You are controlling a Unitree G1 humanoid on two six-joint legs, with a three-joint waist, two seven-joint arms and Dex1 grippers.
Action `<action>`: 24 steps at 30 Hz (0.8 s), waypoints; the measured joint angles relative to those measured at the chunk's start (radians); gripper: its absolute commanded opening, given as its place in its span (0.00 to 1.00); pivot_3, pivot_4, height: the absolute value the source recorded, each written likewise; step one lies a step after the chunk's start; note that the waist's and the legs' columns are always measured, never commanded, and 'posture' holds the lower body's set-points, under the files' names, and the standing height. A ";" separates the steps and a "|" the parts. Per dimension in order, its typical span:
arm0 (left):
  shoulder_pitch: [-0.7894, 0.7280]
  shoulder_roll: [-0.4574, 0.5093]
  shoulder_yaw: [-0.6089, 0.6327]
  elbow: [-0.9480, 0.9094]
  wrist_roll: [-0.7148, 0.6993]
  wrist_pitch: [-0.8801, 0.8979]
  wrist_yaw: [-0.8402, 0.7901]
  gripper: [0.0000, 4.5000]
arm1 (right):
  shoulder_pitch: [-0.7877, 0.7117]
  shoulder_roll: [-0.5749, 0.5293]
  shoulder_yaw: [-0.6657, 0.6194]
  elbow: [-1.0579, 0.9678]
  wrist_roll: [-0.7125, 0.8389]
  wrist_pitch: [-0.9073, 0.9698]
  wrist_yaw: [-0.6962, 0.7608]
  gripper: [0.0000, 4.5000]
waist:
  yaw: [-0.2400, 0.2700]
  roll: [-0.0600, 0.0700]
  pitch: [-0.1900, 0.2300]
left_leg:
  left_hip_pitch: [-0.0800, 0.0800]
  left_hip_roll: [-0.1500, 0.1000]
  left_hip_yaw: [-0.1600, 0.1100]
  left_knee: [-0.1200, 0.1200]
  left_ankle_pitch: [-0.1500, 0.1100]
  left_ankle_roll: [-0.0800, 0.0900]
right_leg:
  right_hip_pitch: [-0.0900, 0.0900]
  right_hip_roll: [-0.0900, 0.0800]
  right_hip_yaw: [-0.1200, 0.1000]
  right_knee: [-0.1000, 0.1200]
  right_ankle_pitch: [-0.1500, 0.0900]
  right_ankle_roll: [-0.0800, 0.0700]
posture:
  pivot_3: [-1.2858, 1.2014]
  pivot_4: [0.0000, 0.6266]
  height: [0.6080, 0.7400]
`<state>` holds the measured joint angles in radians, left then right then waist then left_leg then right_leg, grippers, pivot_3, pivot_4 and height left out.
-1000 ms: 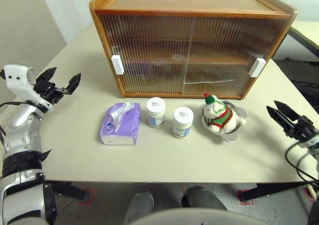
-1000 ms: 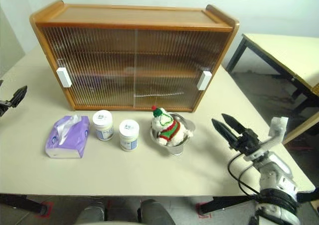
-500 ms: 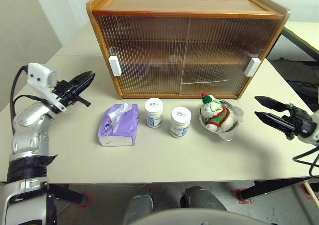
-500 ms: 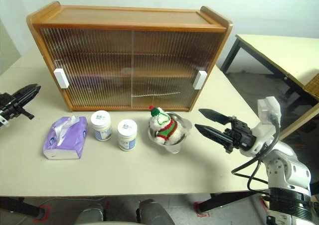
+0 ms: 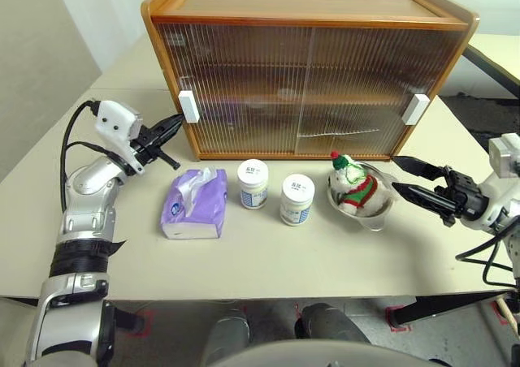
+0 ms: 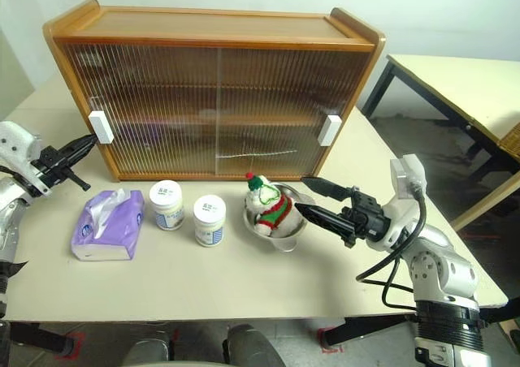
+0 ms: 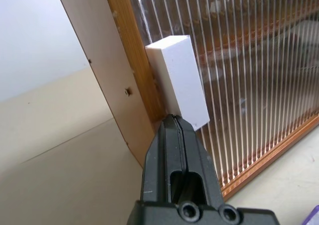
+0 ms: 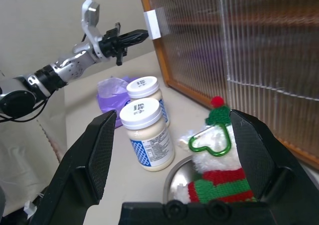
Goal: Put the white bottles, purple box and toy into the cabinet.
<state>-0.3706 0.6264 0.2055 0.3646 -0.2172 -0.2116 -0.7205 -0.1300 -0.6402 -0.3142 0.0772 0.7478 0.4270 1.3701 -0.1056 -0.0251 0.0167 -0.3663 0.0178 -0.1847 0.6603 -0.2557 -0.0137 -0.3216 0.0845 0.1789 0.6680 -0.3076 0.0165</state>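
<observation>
left end effector (image 7: 174,123) closed (empty), seemingly touching blocky white handle (image 7: 178,78); right (image 8: 172,135) open.

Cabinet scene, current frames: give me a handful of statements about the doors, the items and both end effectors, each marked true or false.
1. Both sliding doors of the cabinet are shut. True.
2. The toy lies flat on the bare table. False: it sits in a shiny metal bowl.
3. The left end effector is shut, its tip at the left white handle. True.
4. The right end effector is shut on a white bottle. False: it is open, pointing at the toy and holding nothing.
5. The purple box stands between the two white bottles. False: it lies to their left, beside them.
</observation>
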 measured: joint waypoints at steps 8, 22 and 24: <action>-0.017 -0.011 -0.010 0.028 0.034 -0.022 0.033 0.00 | 0.002 0.004 0.019 0.000 0.000 -0.002 -0.002 1.00 | 0.000 0.000 0.000 | 0.001 0.000 0.000 0.000 0.001 0.001 | 0.000 0.000 0.000 0.000 0.001 0.002 | 0.46 0.00 1.00; -0.020 -0.004 -0.018 0.015 0.058 -0.022 0.085 0.00 | -0.013 0.007 0.056 0.029 -0.005 -0.022 0.026 1.00 | 0.012 0.000 0.000 | 0.001 -0.001 0.000 0.001 0.001 0.001 | 0.001 0.000 0.000 0.000 0.002 0.002 | 0.46 0.00 1.00; -0.028 -0.007 -0.023 0.015 0.060 -0.022 0.086 0.00 | -0.013 0.006 0.056 0.032 -0.005 -0.022 0.030 1.00 | 0.016 0.000 0.000 | 0.001 -0.001 0.000 0.001 0.001 0.001 | 0.001 0.000 0.000 0.000 0.002 0.002 | 0.46 0.00 1.00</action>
<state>-0.3985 0.6198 0.1824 0.3798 -0.1572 -0.2334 -0.6342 -0.1432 -0.6339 -0.2580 0.1089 0.7428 0.4052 1.4004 -0.0901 -0.0248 0.0165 -0.3657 0.0167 -0.1848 0.6611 -0.2543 -0.0130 -0.3210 0.0844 0.1784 0.6681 -0.3057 0.0180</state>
